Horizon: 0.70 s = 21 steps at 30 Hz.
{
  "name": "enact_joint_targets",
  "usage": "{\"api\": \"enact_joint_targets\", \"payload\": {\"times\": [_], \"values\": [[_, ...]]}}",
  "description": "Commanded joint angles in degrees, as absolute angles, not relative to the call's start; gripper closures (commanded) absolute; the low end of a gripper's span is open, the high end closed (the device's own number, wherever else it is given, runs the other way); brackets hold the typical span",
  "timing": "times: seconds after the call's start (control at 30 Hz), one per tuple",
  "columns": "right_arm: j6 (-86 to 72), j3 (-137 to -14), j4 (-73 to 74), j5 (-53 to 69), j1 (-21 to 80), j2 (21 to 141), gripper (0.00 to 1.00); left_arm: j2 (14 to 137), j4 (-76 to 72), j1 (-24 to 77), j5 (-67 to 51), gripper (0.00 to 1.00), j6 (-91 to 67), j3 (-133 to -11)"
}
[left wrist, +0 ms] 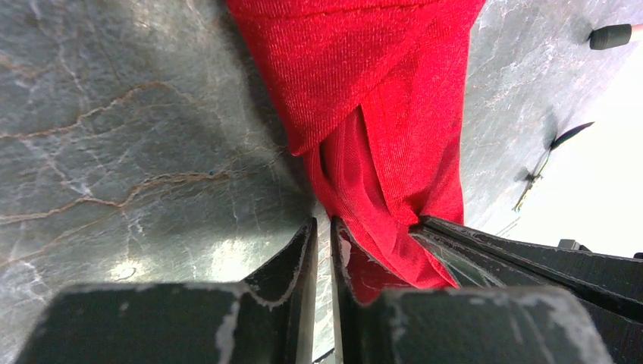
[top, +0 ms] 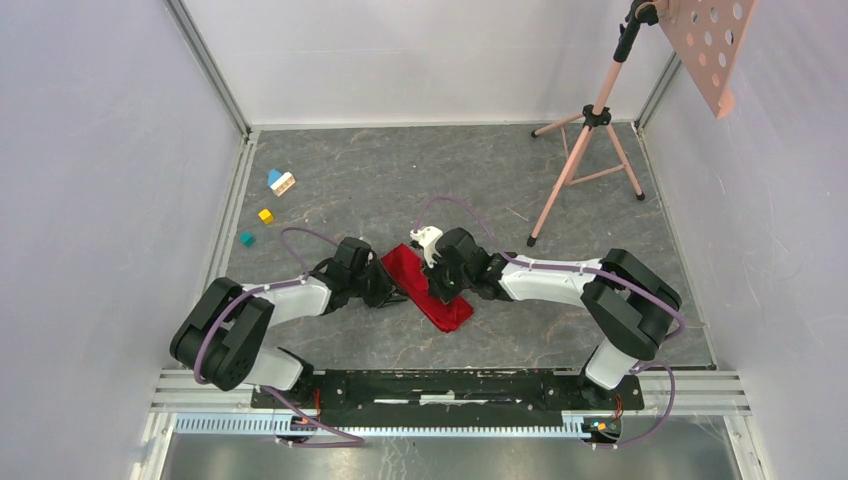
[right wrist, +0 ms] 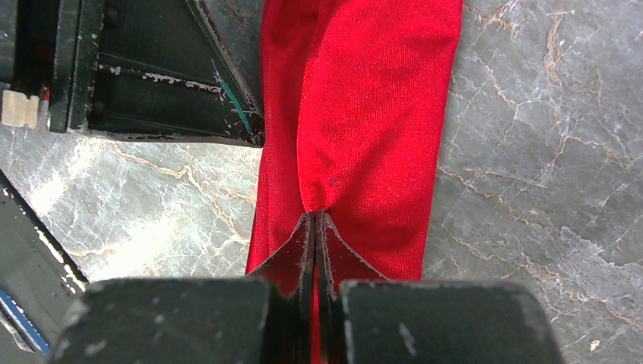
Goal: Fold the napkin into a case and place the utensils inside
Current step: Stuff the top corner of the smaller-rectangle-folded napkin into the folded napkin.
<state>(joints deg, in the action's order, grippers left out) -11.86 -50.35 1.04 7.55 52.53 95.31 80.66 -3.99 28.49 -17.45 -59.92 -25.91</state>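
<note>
Grey marbled table [top: 560,330], with the red napkin [top: 445,305] mid-fold at its near centre.
The napkin is a narrow, wrinkled strip lying diagonally between the arms, not yet a finished case, and no utensils show. The right gripper [right wrist: 315,216] pinches its top layer. The left gripper [left wrist: 322,235] is nearly closed at its edge, grip unclear.

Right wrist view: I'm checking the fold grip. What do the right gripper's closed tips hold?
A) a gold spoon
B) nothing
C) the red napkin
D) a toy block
C: the right gripper has its tips shut on a puckered crease of the red napkin.
</note>
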Motion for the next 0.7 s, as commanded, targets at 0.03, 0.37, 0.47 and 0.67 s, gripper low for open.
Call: {"api": "enact_joint_targets", "payload": {"times": [0.03,0.37,0.47,0.67], "values": [[-14.81,-52.94,1.64,8.5,53.26,94.8,1.0,80.2,-7.03,30.21,-14.35,0.84,-63.6,-24.42],[-18.14,-52.6,0.4,8.59,54.45,96.1,0.99,79.32,-7.78,31.53,-12.53,0.86,-64.63,-23.02],[-20.01,-50.67,-3.53,8.22,54.53,98.13,0.99,79.52,-8.06,31.85,-12.31,0.87,-64.76,-22.85],[-22.84,-47.77,-7.9,7.5,54.59,100.77,0.95,79.65,-8.35,32.17,-11.87,0.88,-64.78,-22.51]]}}
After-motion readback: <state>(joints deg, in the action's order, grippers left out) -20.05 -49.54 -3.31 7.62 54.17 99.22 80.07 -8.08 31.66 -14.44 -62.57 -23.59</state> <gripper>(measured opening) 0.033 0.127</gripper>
